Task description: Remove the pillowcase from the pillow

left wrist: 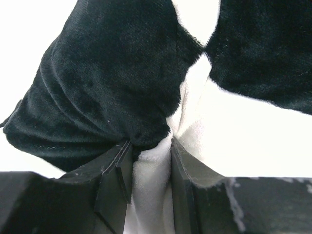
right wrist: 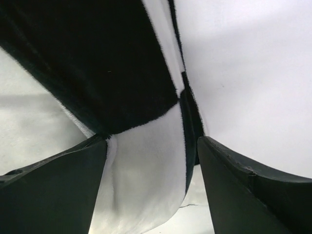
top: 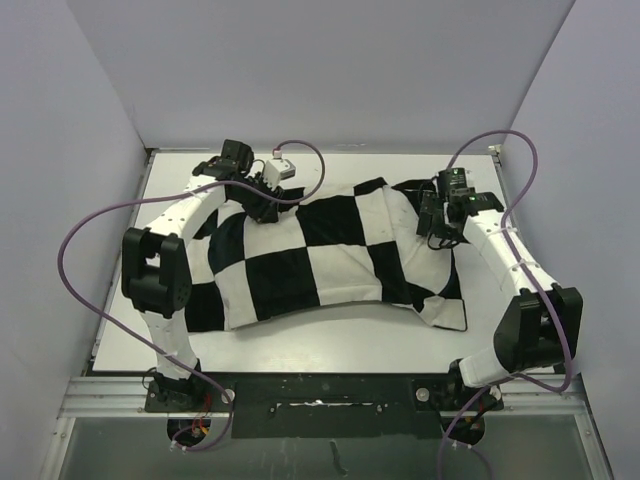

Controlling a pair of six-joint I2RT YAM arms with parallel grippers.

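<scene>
The black-and-white checkered pillowcase (top: 310,255) lies spread across the middle of the white table, bulging as if filled. The plain off-white pillow is hidden. My left gripper (top: 265,212) sits on the case's far left part. In the left wrist view this gripper (left wrist: 148,146) is shut on a bunched fold of the pillowcase (left wrist: 112,73), which fills the gap between the fingers. My right gripper (top: 432,232) is over the case's right end. In the right wrist view this gripper (right wrist: 152,141) is open, with a hanging flap of the pillowcase (right wrist: 97,63) between the wide-apart jaws, against the left finger only.
The white table (top: 330,335) is bare in front of the case and behind it. Lilac walls (top: 60,150) stand close on the left, back and right. Purple cables (top: 90,225) loop out from both arms. A black rail (top: 320,390) runs along the near edge.
</scene>
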